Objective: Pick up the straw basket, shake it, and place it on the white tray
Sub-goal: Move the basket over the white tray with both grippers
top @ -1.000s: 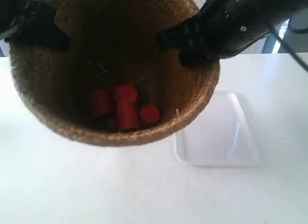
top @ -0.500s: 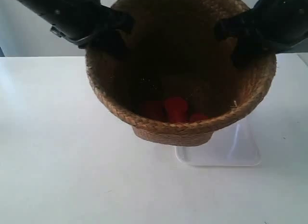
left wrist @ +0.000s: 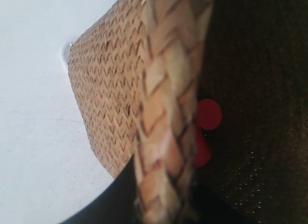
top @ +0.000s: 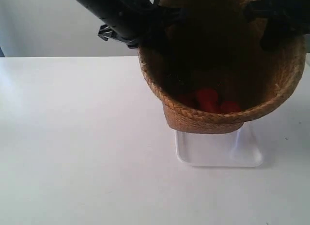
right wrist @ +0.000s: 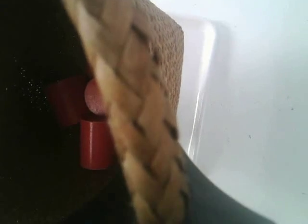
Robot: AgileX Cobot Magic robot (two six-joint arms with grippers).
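The straw basket (top: pixel 203 119) hangs in the air, held by both arms, its base over the far part of the white tray (top: pixel 220 155). Red cylinders (top: pixel 208 99) lie in its dark inside. My left gripper (left wrist: pixel 161 204) is shut on the braided rim (left wrist: pixel 168 103), one finger outside the wall and one inside; in the exterior view it grips at the rim's left (top: pixel 160 31). My right gripper (right wrist: pixel 154 204) is shut on the opposite rim (right wrist: pixel 130 103), seen at the exterior view's right (top: pixel 273 22). The tray's edge (right wrist: pixel 202 79) shows beyond the basket wall.
A white tabletop (top: pixel 77 152) stretches out around the tray. A pale wall (top: pixel 43 26) rises behind the table. Both black arms (top: pixel 116 12) reach in from the top of the exterior view.
The basket, carried by both arms, has swung from the exterior view's left to its right and now hangs above the tray. The red cylinders kept their arrangement inside it.
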